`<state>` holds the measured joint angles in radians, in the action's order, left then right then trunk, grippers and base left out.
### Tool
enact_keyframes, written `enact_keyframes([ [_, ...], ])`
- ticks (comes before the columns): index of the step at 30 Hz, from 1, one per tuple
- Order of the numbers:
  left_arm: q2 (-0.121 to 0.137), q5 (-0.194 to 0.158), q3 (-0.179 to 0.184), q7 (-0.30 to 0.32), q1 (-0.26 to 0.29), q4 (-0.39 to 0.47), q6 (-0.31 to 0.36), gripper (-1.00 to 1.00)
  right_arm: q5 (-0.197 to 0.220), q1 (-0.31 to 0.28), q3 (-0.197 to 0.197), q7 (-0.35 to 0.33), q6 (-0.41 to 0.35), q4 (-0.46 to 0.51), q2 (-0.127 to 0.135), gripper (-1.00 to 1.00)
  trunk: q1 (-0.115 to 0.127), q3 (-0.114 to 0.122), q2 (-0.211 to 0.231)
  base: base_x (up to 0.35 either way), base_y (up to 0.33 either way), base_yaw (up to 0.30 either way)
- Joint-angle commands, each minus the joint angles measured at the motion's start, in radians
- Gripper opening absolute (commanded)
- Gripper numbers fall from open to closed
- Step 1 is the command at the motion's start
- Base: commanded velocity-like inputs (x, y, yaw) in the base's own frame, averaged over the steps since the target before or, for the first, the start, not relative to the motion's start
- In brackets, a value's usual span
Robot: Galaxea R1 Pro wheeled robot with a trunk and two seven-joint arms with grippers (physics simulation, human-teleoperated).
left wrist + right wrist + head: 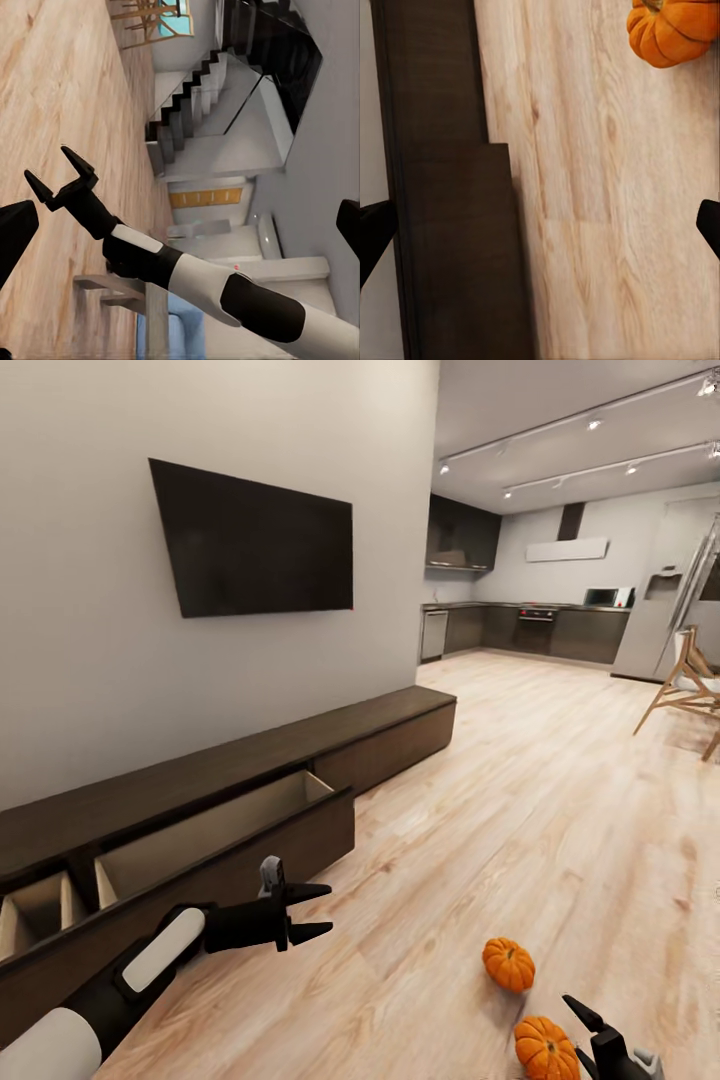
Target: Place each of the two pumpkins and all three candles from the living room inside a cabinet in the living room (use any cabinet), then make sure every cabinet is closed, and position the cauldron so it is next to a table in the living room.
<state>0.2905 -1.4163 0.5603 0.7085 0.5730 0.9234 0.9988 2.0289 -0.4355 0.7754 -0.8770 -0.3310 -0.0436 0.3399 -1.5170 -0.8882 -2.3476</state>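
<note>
- Left gripper (318, 912) at lower left of the head view, just in front of the cabinet (230, 760); fingers spread, nothing between them.
- Right gripper (598, 1032) at the bottom right edge of the head view, partly cut off; in the left wrist view (58, 174) seen whole, fingers spread and empty, above bare floor.
- Cabinet running along the wall from lower left toward mid-frame, under a dark TV (255, 542); drawer (215, 830) pulled out, pale inside, nothing visible in it; a second open compartment at the far left edge.
- Farther part of the cabinet, toward mid-frame, shut flush.
- Two pumpkins on the floor (500, 790) at lower right of the head view: far pumpkin (508, 963) well apart from the cabinet; near pumpkin (545, 1047) just beside the right gripper, not touching as far as can be told.
- In the right wrist view, one pumpkin (673, 28) at the upper right corner, cabinet front (457, 225) down the left side, floorboards between.
- Kitchen (530, 622) at upper right of the head view; wooden chair (690, 690) at the right edge.
- Staircase (191, 97) in the upper middle of the left wrist view.
</note>
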Motion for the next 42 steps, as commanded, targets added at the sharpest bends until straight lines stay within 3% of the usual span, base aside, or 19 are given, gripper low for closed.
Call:
enact_keyframes([
  [1,0.001,-0.001,0.003,0.005,0.001,-0.001,0.001,1.00,0.010,-0.002,0.009,-0.005,-0.009,-0.004,-0.001,1.00,0.000,-0.001,0.000,0.000,0.263,-0.279],
  [8,0.002,-0.001,0.002,0.005,0.001,0.000,0.001,1.00,0.010,-0.001,0.008,-0.005,0.016,-0.004,-0.001,1.00,0.000,-0.001,0.000,0.000,0.172,-0.282],
  [42,0.003,-0.001,0.003,0.005,0.001,0.006,0.001,1.00,0.008,-0.001,0.008,-0.004,0.021,-0.005,-0.001,1.00,0.000,-0.001,0.000,0.000,0.002,-0.284],
])
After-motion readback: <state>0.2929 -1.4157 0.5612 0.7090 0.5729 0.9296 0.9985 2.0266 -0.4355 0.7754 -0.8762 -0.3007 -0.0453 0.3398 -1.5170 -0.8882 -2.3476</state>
